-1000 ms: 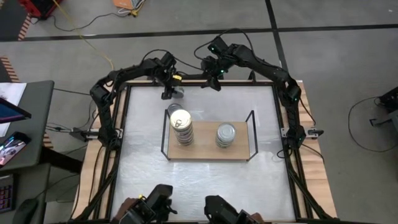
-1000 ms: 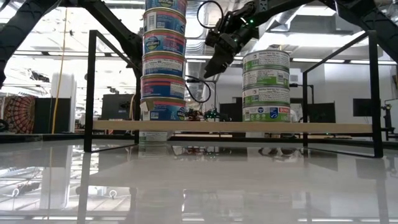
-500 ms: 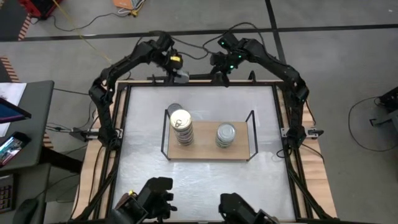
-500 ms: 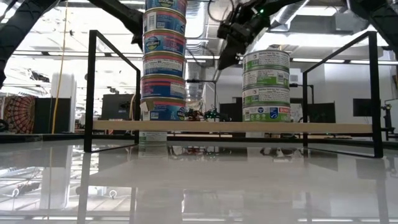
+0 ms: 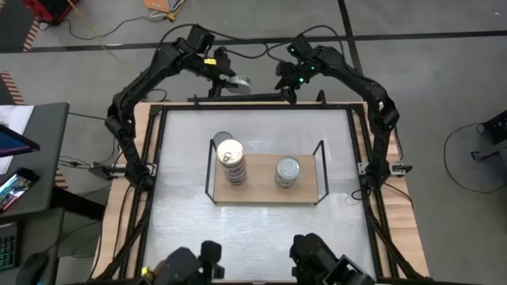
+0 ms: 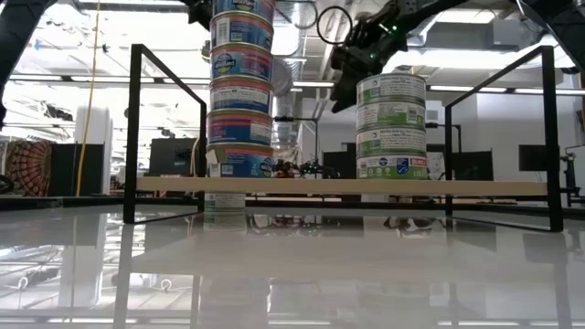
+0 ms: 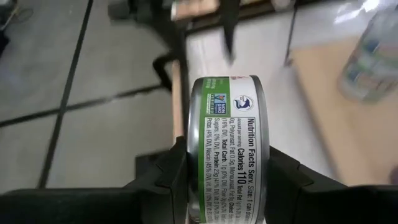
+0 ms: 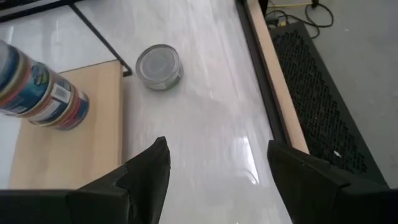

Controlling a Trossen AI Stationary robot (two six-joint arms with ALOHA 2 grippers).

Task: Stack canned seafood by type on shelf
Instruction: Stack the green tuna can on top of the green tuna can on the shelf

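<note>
Left wrist view, green-label tin (image 7: 227, 146) clamped between left hand (image 7: 225, 186) fingers

Whole table seen straight down from overhead; shelf (image 6: 343, 186) viewed level from tabletop height, shared with the overhead. Wrist cams are pointed past each claw's fingers, close in, the blue-labelled stack (image 8: 43, 93) caught too

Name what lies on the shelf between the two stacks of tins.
Nothing: in the high view, bare shelf board separates the taller stack from the shorter stack.
</note>
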